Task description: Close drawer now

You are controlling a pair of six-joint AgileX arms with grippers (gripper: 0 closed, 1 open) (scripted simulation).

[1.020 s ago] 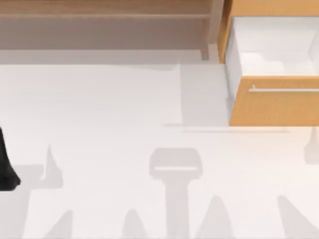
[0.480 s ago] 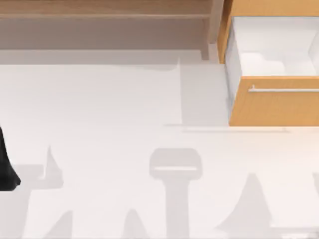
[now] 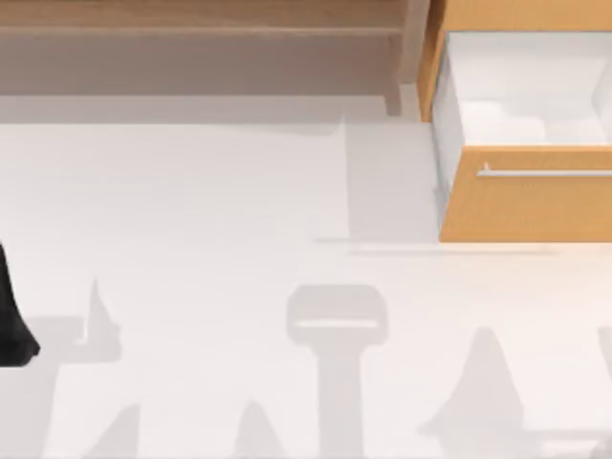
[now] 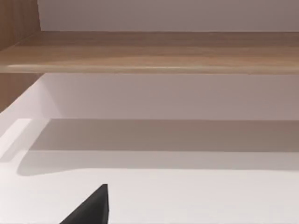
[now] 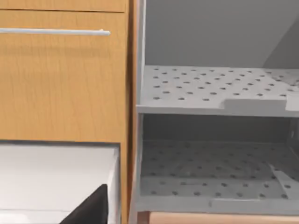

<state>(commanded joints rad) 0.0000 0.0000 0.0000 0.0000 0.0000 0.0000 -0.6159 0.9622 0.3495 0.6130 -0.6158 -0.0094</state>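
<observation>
My left arm (image 3: 11,316) sits parked at the table's left edge, well away — grip state I cannot tell. The drawer (image 3: 526,206) stands pulled out at far right, its handle (image 3: 545,173) running left-right — my right arm's side.

1. White counter (image 3: 191,210), bare across the middle, crossed by soft grey shadows.
2. Long pale wooden shelf (image 3: 201,19) along the far edge, running from the left toward the right; seen again in the left wrist view (image 4: 154,51) as a flat board above the white surface.
3. Grey perforated racks (image 5: 215,88) in the right wrist view, two tiers, one above the other, dotted with small holes, just beside an orange-tan wooden panel.
</observation>
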